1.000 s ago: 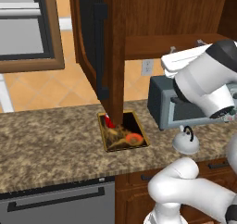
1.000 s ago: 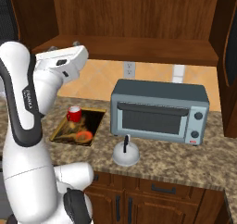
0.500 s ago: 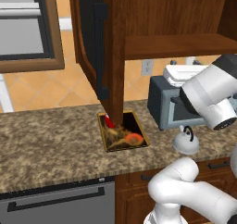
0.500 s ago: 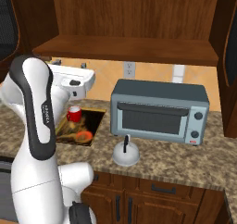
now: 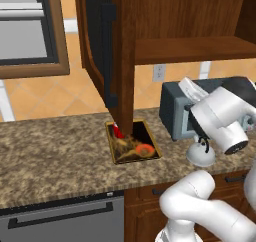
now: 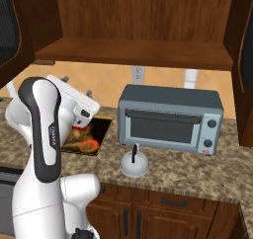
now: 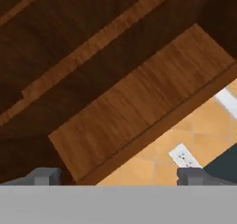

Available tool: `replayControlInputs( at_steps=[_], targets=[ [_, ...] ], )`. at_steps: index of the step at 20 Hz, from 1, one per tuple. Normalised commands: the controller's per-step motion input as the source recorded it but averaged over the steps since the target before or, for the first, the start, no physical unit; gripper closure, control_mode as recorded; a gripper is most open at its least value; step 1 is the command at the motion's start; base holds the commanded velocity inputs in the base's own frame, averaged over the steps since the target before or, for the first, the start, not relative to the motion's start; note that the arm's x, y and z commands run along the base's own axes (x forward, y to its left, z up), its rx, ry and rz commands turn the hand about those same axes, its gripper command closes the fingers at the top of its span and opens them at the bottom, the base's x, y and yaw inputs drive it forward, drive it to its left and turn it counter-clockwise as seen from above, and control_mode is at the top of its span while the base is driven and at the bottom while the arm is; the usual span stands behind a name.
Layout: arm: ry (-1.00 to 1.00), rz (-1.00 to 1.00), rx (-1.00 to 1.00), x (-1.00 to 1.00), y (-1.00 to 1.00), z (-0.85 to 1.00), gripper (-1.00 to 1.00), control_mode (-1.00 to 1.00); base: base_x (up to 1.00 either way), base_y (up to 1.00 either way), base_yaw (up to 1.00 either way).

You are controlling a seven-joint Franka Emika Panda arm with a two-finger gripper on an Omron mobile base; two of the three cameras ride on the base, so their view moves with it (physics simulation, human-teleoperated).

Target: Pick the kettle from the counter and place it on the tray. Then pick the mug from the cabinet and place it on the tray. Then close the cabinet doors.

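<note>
Gripper (image 7: 118, 177): the hand view shows both fingertips (image 7: 45, 176) set well apart at the bottom edge, spread wide with nothing between them. They point at the cabinet shelf (image 7: 139, 102); a wall outlet (image 7: 184, 156) sits at 5 o'clock in that view.

Kettle (image 6: 135, 163): upright on the counter (image 6: 197, 171), just in front of the grey toaster oven (image 6: 170, 119), at about 7 o'clock from the oven in the right base view. It is apart from the tray.

Tray (image 5: 134, 145): flat on the counter, to the left of the toaster oven in the left base view. A small red object, apparently the mug (image 5: 117, 131), stands at the tray's back left corner at roughly 11 o'clock. It is largely hidden behind the open cabinet door's (image 5: 107, 56) edge, so its identity cannot be confirmed.

Cabinet (image 6: 133, 16): doors open on both sides; the visible stretch of shelf carries nothing.

The arm's white wrist (image 6: 74, 102) sits above the counter between tray and toaster oven, at 10 o'clock from the kettle in the right base view.
</note>
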Motion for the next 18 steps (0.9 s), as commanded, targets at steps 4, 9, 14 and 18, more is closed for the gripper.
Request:
replayControlInputs(
  at_steps=[4,9,14,18],
  targets=[
    [0.18,0.04,0.91,-0.21,0.00,-0.43,-1.00,-1.00,0.00,0.00,0.00],
    [0.22,0.08,0.72,0.00,-0.01,0.05,-1.00,-1.00,0.00,0.00,0.00],
    [-0.43,0.01,-0.20,0.00,-0.29,0.47,-1.00,-1.00,0.00,0.00,0.00],
    [-0.70,0.00,-0.63,0.00,-0.17,0.27,-1.00,-1.00,0.00,0.00,0.00]
  ],
)
